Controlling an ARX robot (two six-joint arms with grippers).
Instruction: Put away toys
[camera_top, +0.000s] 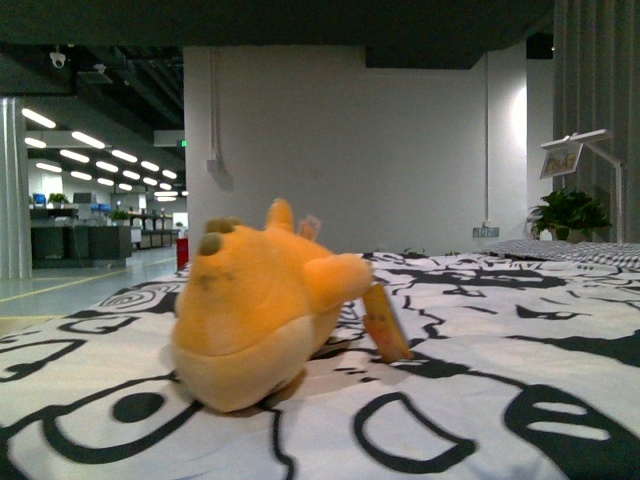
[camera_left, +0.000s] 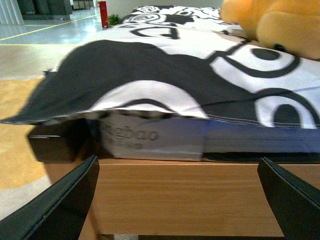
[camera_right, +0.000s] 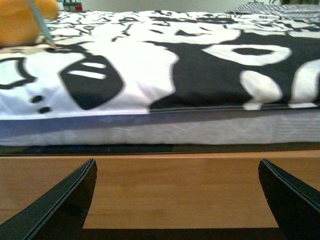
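Note:
An orange-yellow plush toy (camera_top: 262, 312) with brownish-tipped ears lies on a black-and-white patterned bed cover (camera_top: 480, 380), left of centre in the front view, a yellow tag (camera_top: 386, 322) hanging at its right side. The left wrist view catches the toy (camera_left: 272, 22) at its upper right; the right wrist view shows a corner of the toy (camera_right: 22, 20). My left gripper (camera_left: 177, 200) and right gripper (camera_right: 177, 200) both stand open, low in front of the wooden bed frame (camera_left: 185, 195), well short of the toy, with nothing between their fingers. Neither arm shows in the front view.
The cover drapes over the mattress edge (camera_left: 150, 137) above the wooden frame board (camera_right: 175, 187). A red object (camera_left: 104, 14) stands on the floor beyond the bed. A potted plant (camera_top: 568, 215) and a lamp (camera_top: 585, 150) stand at the back right, by a white wall (camera_top: 360, 140).

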